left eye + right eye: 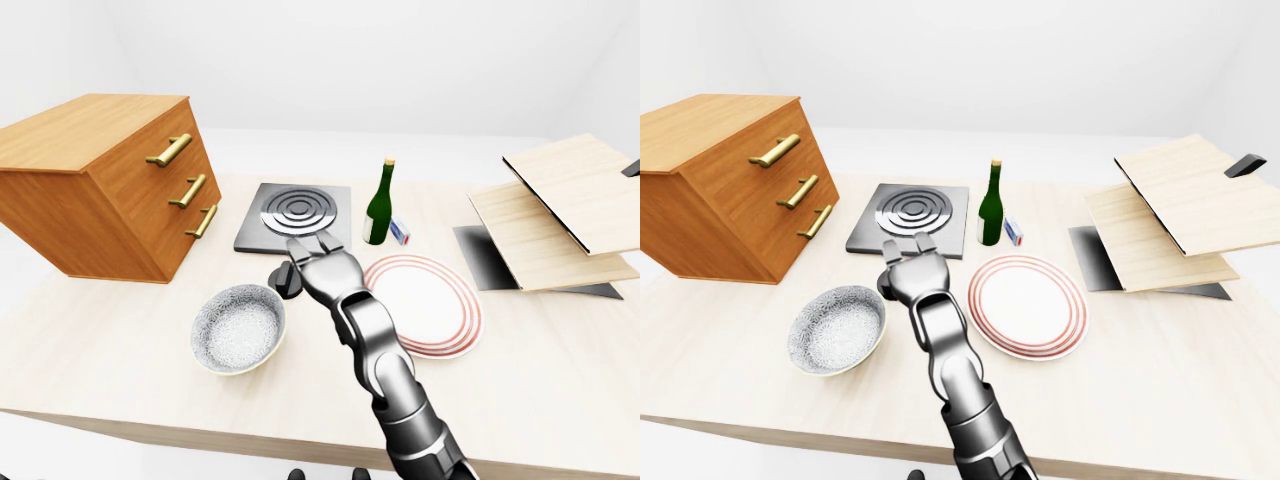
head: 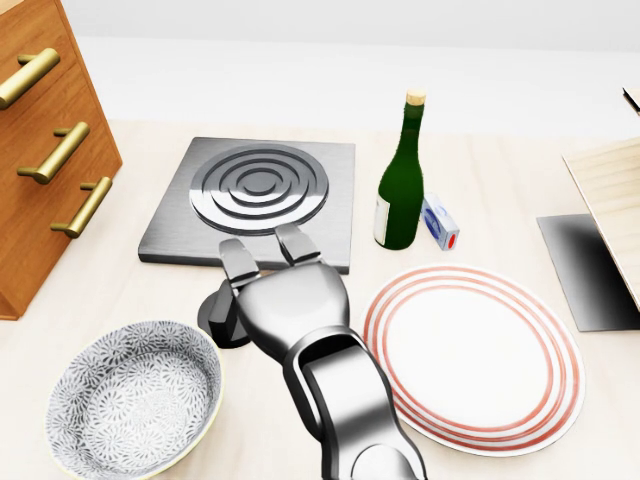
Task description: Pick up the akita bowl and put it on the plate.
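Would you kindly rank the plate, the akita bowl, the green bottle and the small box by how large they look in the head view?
1. plate
2. akita bowl, its lower rim right at the view's bottom edge
3. green bottle
4. small box, clearly the smallest
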`<state>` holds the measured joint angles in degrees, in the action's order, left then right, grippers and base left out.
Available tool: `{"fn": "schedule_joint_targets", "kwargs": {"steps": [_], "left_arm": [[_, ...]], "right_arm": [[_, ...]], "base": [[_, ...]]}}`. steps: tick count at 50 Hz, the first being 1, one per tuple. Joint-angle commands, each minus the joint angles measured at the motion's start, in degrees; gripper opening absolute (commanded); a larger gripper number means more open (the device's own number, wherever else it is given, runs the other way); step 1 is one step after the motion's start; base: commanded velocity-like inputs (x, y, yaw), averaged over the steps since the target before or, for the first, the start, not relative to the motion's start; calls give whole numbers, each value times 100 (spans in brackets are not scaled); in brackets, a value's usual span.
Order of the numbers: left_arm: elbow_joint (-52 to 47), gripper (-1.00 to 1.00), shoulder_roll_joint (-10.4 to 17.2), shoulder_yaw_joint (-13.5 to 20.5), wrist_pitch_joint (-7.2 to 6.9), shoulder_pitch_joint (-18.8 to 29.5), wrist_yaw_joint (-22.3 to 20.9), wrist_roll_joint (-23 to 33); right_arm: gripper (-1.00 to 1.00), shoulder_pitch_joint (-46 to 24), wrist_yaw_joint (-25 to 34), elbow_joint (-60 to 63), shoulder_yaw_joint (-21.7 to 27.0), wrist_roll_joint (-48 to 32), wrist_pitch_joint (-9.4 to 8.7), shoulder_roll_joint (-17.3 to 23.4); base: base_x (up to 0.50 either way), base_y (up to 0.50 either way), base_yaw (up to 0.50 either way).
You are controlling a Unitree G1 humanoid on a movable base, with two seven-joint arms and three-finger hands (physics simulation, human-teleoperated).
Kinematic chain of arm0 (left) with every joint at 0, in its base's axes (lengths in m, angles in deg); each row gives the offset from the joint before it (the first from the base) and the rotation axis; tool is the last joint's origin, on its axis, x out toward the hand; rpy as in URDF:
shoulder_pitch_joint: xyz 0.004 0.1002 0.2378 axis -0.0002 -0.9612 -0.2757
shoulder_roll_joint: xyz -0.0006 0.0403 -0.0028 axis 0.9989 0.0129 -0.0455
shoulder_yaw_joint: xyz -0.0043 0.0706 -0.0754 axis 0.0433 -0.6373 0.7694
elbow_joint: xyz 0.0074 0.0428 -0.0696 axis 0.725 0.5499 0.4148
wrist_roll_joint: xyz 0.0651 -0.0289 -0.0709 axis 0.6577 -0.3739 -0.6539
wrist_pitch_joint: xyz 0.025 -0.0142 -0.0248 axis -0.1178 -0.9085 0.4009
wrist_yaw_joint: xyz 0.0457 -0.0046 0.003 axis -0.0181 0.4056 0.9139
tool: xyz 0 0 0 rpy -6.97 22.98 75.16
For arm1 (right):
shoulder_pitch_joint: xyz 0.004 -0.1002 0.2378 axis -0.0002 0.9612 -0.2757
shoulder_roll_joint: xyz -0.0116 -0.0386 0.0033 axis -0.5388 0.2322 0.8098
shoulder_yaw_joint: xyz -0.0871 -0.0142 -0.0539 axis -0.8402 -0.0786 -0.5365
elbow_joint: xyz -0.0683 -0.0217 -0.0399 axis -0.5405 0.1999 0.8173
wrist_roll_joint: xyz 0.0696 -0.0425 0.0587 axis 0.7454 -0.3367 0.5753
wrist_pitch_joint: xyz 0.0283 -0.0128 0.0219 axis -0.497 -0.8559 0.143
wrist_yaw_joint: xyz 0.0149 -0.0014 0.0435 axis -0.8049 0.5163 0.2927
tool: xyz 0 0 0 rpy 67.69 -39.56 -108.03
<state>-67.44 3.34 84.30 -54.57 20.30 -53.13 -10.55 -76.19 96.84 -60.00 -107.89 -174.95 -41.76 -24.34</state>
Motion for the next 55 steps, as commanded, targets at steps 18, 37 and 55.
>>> {"fn": "schedule_joint_targets", "kwargs": {"steps": [18, 37, 55], "left_arm": [[-10, 100, 42, 24, 0, -17, 0, -97], [-40, 100, 20, 1, 0, -4, 0, -99], [-55, 100, 77, 90, 0, -35, 0, -224]], "right_arm": [[100, -1043, 0, -1497, -29, 79, 814, -495], [100, -410, 0, -1165, -583, -323, 819, -750], [100, 275, 0, -1534, -1145, -616, 709, -750]], "base": [[0, 0, 0], [0, 0, 0], [0, 0, 0]]}}
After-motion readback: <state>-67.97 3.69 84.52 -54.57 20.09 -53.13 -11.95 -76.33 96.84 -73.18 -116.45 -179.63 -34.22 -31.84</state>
